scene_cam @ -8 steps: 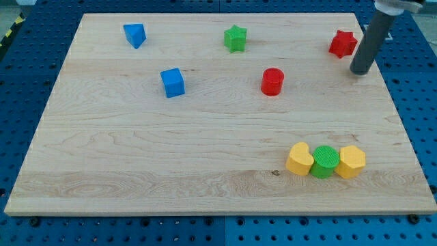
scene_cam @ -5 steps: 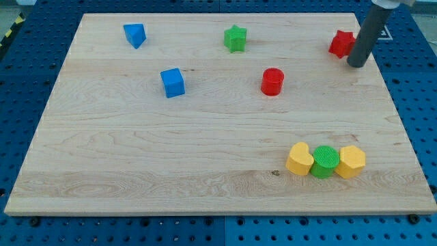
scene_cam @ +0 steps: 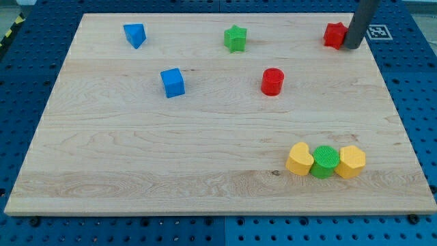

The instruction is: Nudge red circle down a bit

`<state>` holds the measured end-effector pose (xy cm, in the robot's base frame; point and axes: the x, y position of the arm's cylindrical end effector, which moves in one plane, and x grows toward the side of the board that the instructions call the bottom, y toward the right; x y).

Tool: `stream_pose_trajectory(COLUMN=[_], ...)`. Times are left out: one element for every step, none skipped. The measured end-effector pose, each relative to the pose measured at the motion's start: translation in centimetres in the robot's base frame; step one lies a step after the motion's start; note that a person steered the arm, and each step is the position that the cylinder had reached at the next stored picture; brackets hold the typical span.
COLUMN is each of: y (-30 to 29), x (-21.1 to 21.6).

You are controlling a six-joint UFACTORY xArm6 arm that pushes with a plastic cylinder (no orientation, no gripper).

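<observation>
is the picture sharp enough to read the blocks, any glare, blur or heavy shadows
Camera view: evenly lit, no glare on the wooden board; shadows are faint and short under the blocks. The red circle and the yellow and green row at the lower right look crisp. My tip sits at the view's top right against the red star, its rod slightly soft-edged and cut off by the frame's top.

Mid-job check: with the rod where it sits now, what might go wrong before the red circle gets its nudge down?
1. My tip sits against the red star near the board's top right corner; further contact may push it off the edge.
2. The red circle lies well to the view's left and lower; I must reach its top side, and a direct path risks striking it sideways.
3. The green star sits up-left of the circle; overshooting could disturb it.
</observation>
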<state>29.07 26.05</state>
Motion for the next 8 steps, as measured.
stream_pose_trajectory(y=[0.0,0.0,0.4,1.0,-4.6,-11.4,-17.2,-22.0], x=[-0.1,-0.1,1.5,6.7,8.8,9.3,8.6,8.7])
